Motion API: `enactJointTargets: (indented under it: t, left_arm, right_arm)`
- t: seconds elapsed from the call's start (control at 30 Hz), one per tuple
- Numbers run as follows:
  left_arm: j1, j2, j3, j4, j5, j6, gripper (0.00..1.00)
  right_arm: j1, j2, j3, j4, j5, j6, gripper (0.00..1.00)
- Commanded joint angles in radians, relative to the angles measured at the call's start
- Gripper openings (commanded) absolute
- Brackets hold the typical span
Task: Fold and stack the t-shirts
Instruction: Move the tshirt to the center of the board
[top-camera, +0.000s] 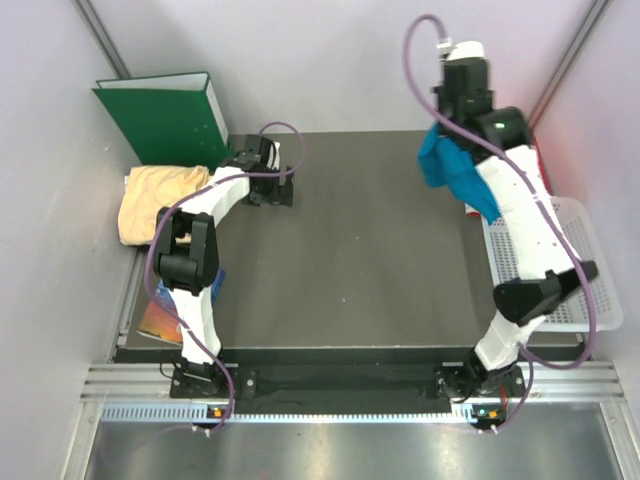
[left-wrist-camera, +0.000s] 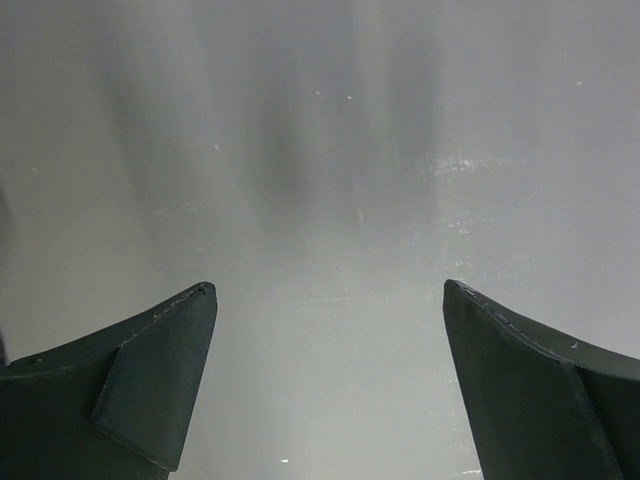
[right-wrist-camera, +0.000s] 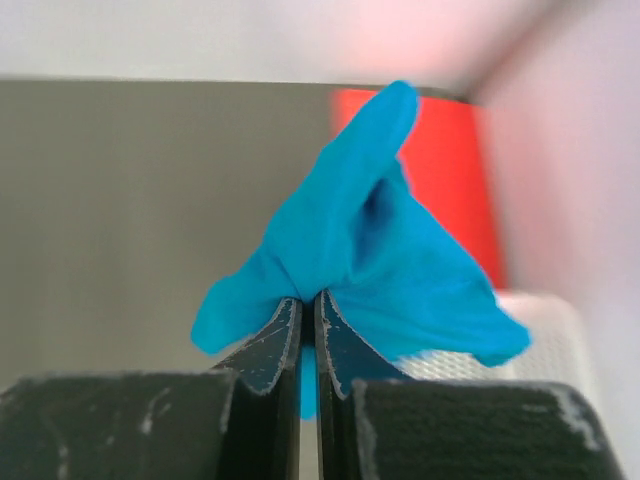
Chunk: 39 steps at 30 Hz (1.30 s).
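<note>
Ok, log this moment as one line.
right gripper: shut on teal shirt, held aloft | left gripper: open, empty | yellow shirt: folded, beside green binder | stack: started

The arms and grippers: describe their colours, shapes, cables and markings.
The left arm and right arm have white links with black joints and bases. A purple cable loops along each. The left gripper has dark, wedge-shaped fingers; the right gripper has the same, with pale scuffs along the edges.

Beyond the right claw (right-wrist-camera: 309, 305), the pinched teal t-shirt (right-wrist-camera: 370, 250) masks much of a blurred red folder (right-wrist-camera: 455, 170). Fingers (left-wrist-camera: 150, 380) of the left claw (left-wrist-camera: 328, 290) run off the wrist view's lower edge; the grey surface (left-wrist-camera: 320, 150) ahead is sharp.
</note>
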Motion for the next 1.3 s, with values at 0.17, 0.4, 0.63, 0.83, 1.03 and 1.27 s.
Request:
enactJointTargets:
  t: [0.17, 0.4, 0.63, 0.83, 1.03, 1.27]
  left_arm:
    - [-0.003, -0.046, 0.063, -0.042, -0.108, -0.006, 0.99]
    - [-0.003, -0.052, 0.072, -0.056, -0.087, -0.006, 0.99]
    - [-0.048, -0.018, 0.092, -0.046, 0.088, 0.010, 0.99]
    - [-0.079, 0.152, 0.198, -0.151, 0.067, -0.004, 0.99]
    - [-0.083, 0.253, 0.278, -0.182, -0.025, -0.013, 0.99]
    - [-0.083, 0.318, 0.342, -0.222, -0.114, -0.033, 0.14]
  right_arm:
    - [0.282, 0.340, -0.032, -0.104, -0.647, -0.030, 0.03]
    - [0.354, 0.430, 0.004, -0.097, -0.716, -0.006, 0.70]
    - [0.205, 0.249, -0.215, 0.015, -0.401, 0.097, 0.98]
    - [0.027, 0.207, -0.407, 0.056, -0.401, 0.156, 0.97]
    - [-0.075, 0.277, -0.470, 0.150, -0.412, 0.197, 0.97]
    - [-0.104, 0.457, -0.401, 0.276, -0.461, 0.240, 0.96]
